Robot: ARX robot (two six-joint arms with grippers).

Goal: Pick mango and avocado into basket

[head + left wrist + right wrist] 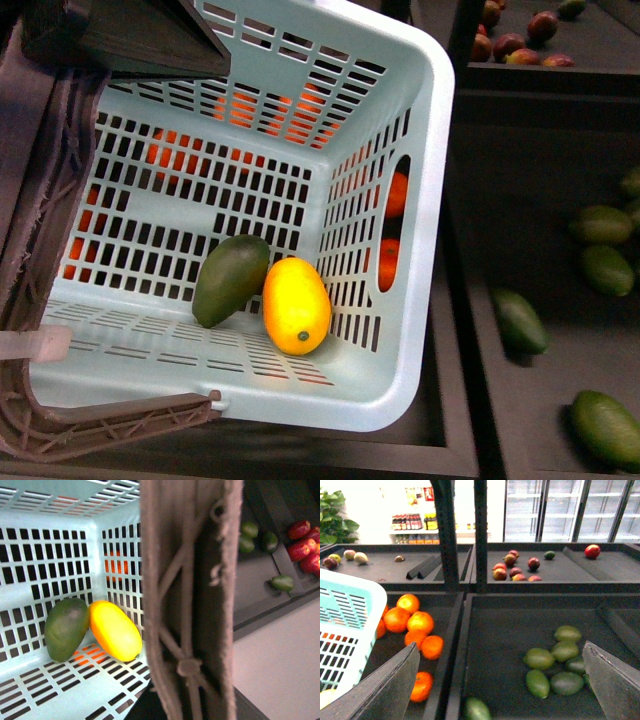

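The pale teal basket [420,190] fills the front view. The yellow-orange mango [297,304] and the dark green avocado [230,279] lie side by side, touching, on its slotted floor. Both also show in the left wrist view, the mango [115,631] beside the avocado [65,628]. My left gripper is shut on the basket's brown handle [187,600], which hides its fingers. My right gripper [500,680] is open and empty above a dark bin, its fingers [385,690] wide apart. The basket's corner [350,615] shows beside it.
Loose avocados [520,320] lie in the dark bin to the right of the basket, also in the right wrist view [555,665]. Oranges [412,625] lie in the bin under and beside the basket. Round red fruits [515,567] sit on the back shelf.
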